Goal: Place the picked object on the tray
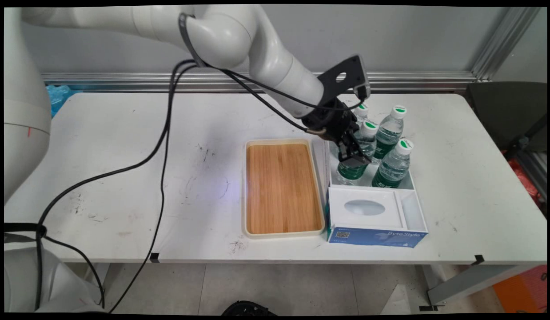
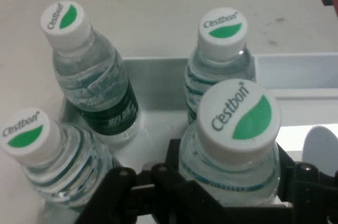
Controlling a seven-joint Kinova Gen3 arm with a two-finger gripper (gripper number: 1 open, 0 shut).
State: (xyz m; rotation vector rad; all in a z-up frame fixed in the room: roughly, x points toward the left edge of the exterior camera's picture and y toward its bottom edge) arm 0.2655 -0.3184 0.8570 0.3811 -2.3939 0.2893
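My gripper (image 1: 354, 158) reaches down into a white box (image 1: 330, 174) that holds several clear water bottles with white and green caps. In the hand view its fingers (image 2: 174, 156) press on both sides of the nearest bottle (image 2: 240, 129), which stands upright in the box. In the main view that bottle (image 1: 351, 172) is at the box's near left, its cap visible above the fingers. Other bottles (image 1: 390, 131) stand close behind and to its right, one (image 2: 90, 76) at the far corner and one (image 2: 31, 145) beside the hand.
A wooden tray (image 1: 284, 189) with a cream rim lies just left of the box. A tissue box (image 1: 375, 236) with a blue front and an oval opening sits against the box's near side. Black cables (image 1: 164, 146) hang from the arm across the table's left half.
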